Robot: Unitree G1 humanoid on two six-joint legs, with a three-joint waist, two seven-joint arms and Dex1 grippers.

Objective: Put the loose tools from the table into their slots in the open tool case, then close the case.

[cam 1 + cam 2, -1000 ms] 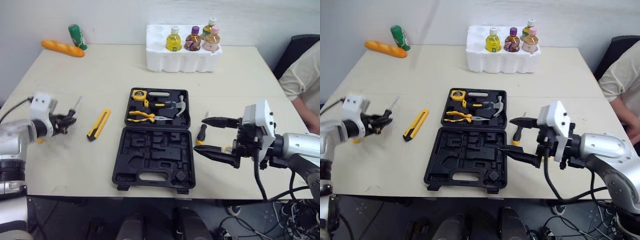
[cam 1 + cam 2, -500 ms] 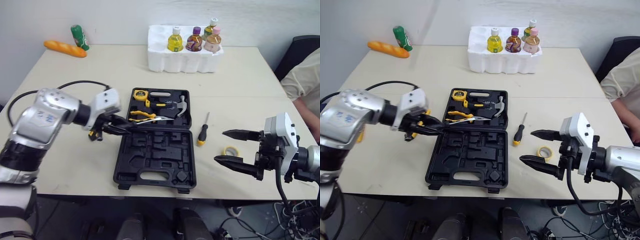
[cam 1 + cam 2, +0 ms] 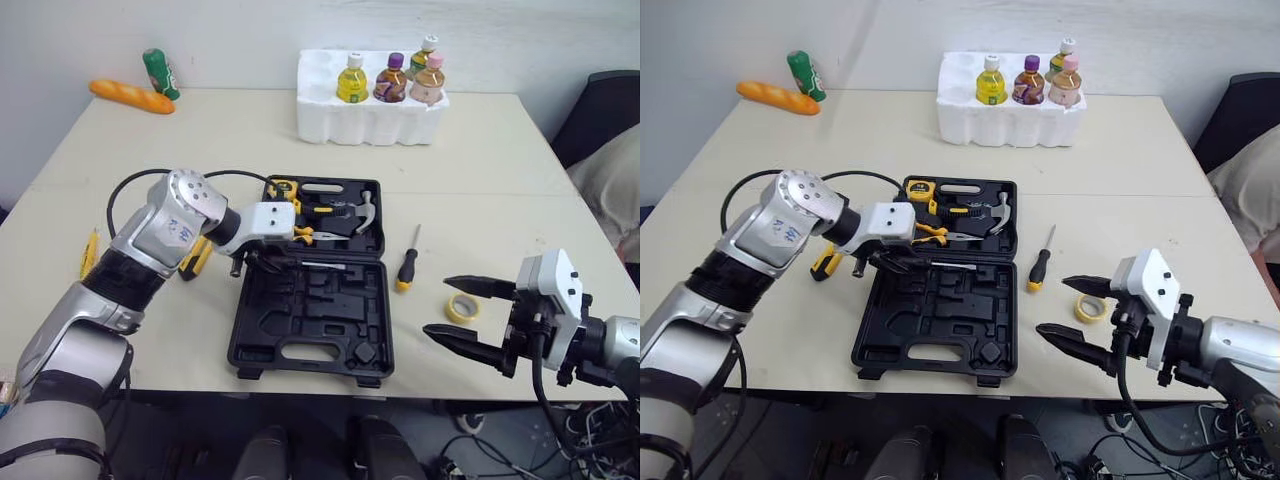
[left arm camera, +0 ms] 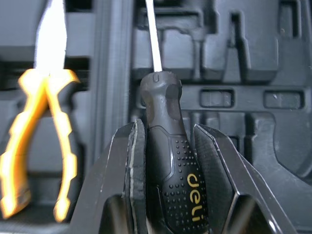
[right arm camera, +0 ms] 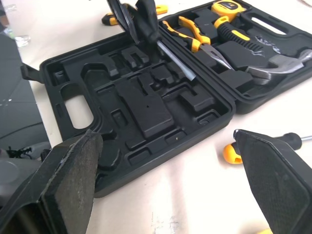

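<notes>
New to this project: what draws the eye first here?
An open black tool case sits at the centre of the table, and the left gripper, shut on a black screwdriver, holds it over the case's empty half. The right gripper hangs open at the front right, near a yellow tape roll.

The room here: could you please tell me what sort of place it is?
Probably an office or lab test station: a plain table against a white wall, a dark chair beside it.

Left of the case [image 3: 300, 320], the left arm [image 3: 160, 225] hides part of the knife [image 3: 823, 264]. Right of the case, the picture's edge cuts off a person [image 3: 612, 185].
</notes>
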